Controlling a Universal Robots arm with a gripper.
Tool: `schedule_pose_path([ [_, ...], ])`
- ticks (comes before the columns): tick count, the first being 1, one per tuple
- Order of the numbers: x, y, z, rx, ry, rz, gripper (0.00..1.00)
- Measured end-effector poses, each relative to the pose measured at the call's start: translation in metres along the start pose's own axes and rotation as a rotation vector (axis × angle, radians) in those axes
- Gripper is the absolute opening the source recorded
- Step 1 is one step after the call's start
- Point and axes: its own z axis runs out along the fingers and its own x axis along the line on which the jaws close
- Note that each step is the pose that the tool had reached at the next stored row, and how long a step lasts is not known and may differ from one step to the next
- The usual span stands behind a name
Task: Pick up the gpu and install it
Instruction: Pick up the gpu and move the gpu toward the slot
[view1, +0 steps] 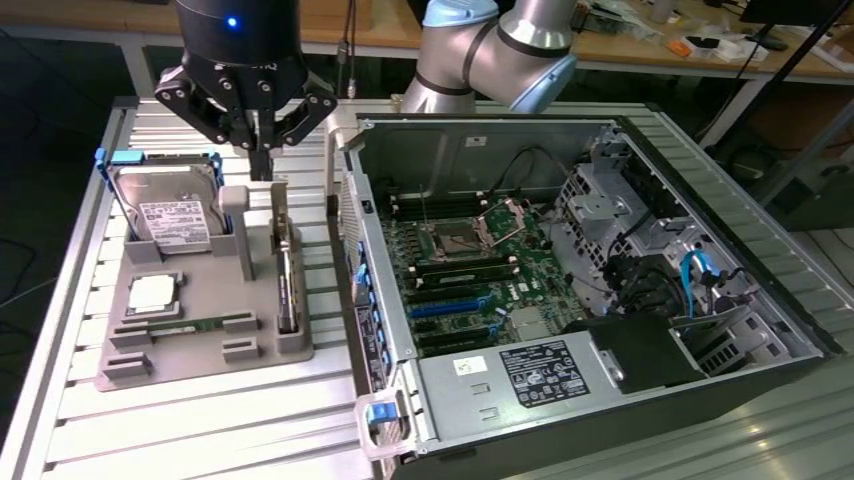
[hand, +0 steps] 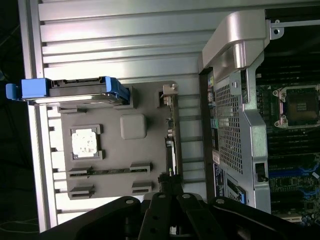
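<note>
Grey tray (view1: 274, 352) holds the gpu (view1: 284, 280) on edge; exterior view shows gripper (view1: 260, 165) pressed together above.

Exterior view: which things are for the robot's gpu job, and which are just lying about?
For the job:
- the gpu, standing on edge in the grey tray
- the gripper, above the gpu
- the open computer case

Just lying about in the tray:
- the hard drive
- the square chip
- the RAM stick
</note>
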Motion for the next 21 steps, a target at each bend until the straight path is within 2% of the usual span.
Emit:
schedule_pose_path([
  [1,0.0,0.0,0.0,0.0,0.0,0.0,0.17],
  [2,0.0,0.0,0.0,0.0,0.0,0.0,0.17],
  [4,0.0,0.0,0.0,0.0,0.0,0.0,0.3],
  [5,0.0,0.0,0.0,0.0,0.0,0.0,0.3],
  [8,0.0,0.0,0.0,0.0,0.0,0.0,0.47],
  [9,0.0,0.0,0.0,0.0,0.0,0.0,0.47],
  [11,0.0,0.0,0.0,0.0,0.0,0.0,0.6],
  [13,0.0,0.0,0.0,0.0,0.0,0.0,0.6],
  [14,0.0,0.0,0.0,0.0,0.0,0.0,0.66],
  [18,0.0,0.0,0.0,-0.0006,0.0002,-0.005,0.66],
  [21,0.0,0.0,-0.0001,-0.0011,0.0014,-0.028,0.66],
])
